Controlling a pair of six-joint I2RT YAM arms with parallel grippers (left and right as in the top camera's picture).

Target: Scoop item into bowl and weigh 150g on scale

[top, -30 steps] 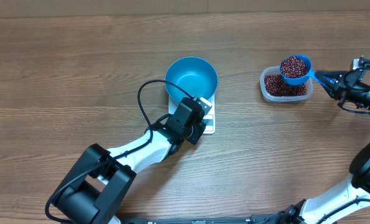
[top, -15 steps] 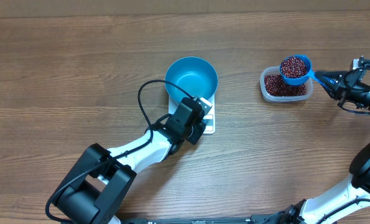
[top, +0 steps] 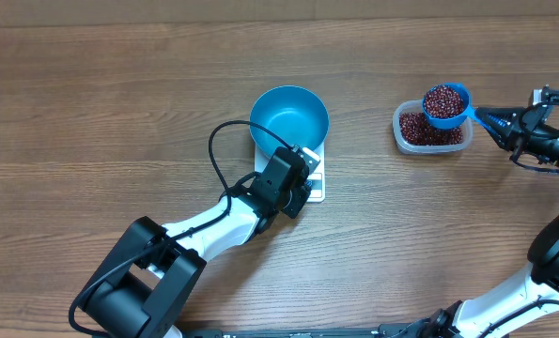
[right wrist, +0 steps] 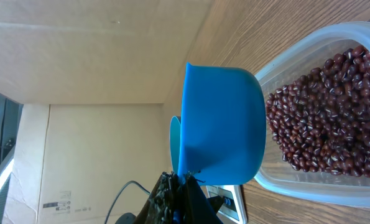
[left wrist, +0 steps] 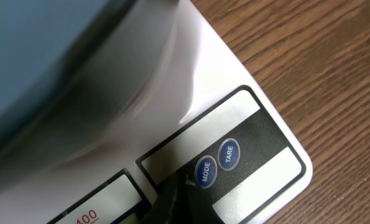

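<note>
While the left gripper [top: 299,184], jaws shut and empty, rests its tip by the MODE button [left wrist: 205,171] on the scale [top: 318,180] at frame centre, the teal bowl [top: 289,117] sits on the platform just above it, with no beans visible inside. At far right, the right gripper [top: 501,121] is clamped on the handle of the blue scoop [top: 445,103], which is heaped with beans [top: 442,98] over the clear tub [top: 403,131]. Judgement: the beans are light, hard, loose and prone to roll, so hold by the handle only, keep the scoop level and tip slowly.

Bowl [top: 289,115] on scale [top: 318,188] at centre; tub [top: 401,128] of beans [top: 416,128] well to the right, scoop [top: 445,101] seemingly just above it.
</note>
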